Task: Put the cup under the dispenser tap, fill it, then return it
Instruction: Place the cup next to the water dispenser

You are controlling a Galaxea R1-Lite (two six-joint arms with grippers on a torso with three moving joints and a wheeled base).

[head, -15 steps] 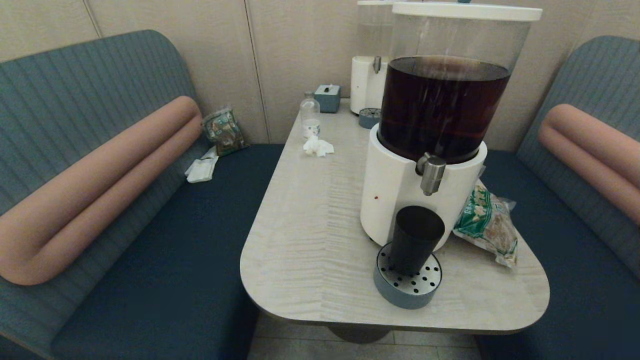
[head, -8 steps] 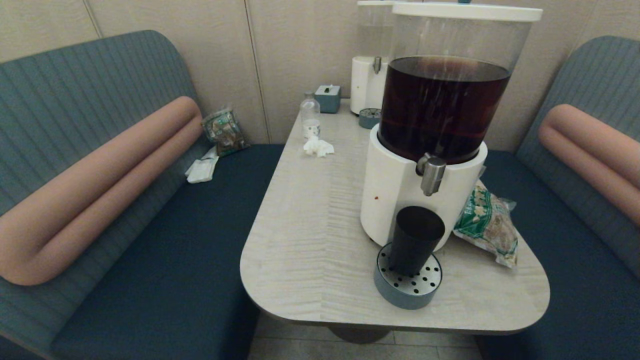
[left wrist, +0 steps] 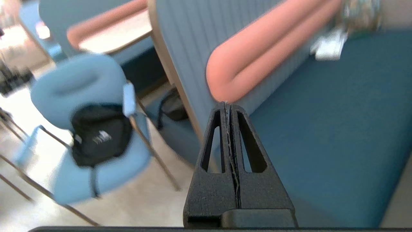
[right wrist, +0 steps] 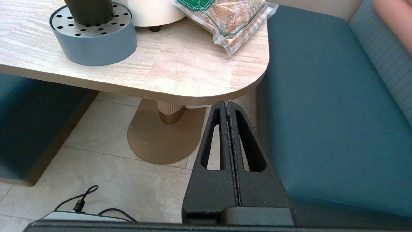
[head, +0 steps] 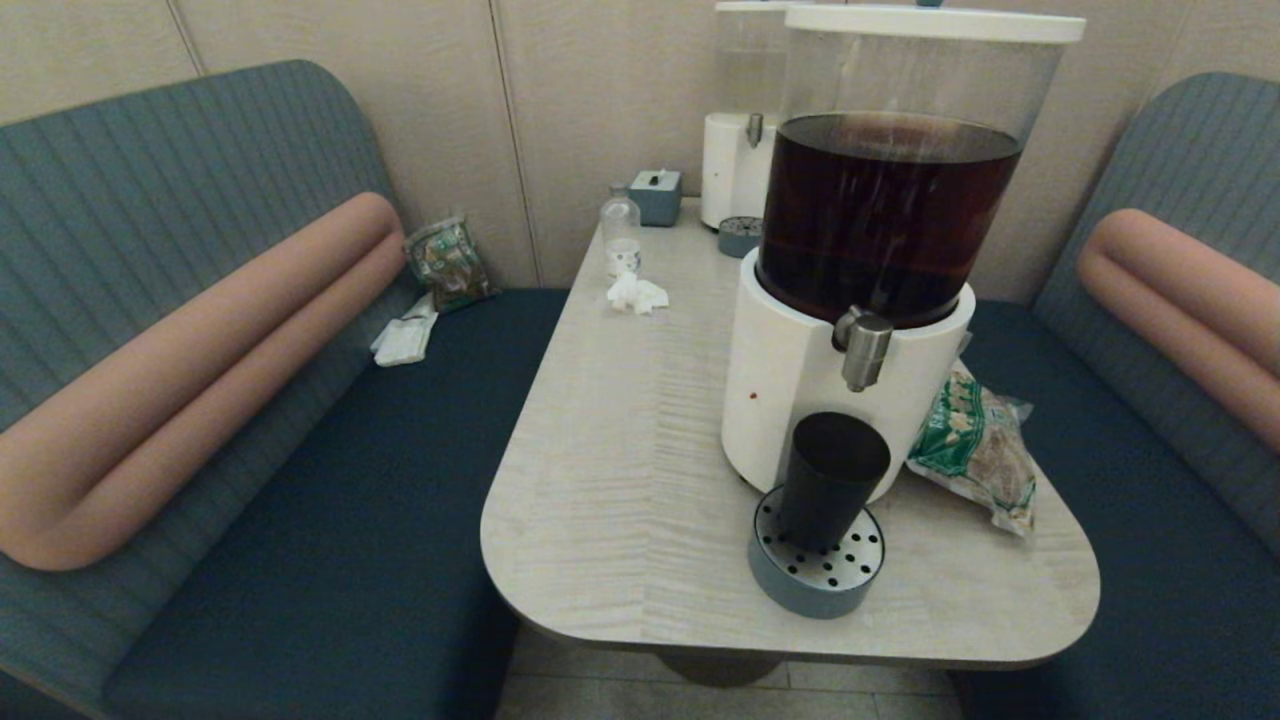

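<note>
Head view, cup (head: 832,478) on drip tray (head: 815,580) under dispenser tap (head: 864,348), snack bag (head: 975,445) beside (both jaws closed, empty)

Dim head view; left wrist view motion-blurred.

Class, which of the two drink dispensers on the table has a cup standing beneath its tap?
The nearer white-based dispenser holding dark brown liquid; the matte black cup stands beneath it.
</note>
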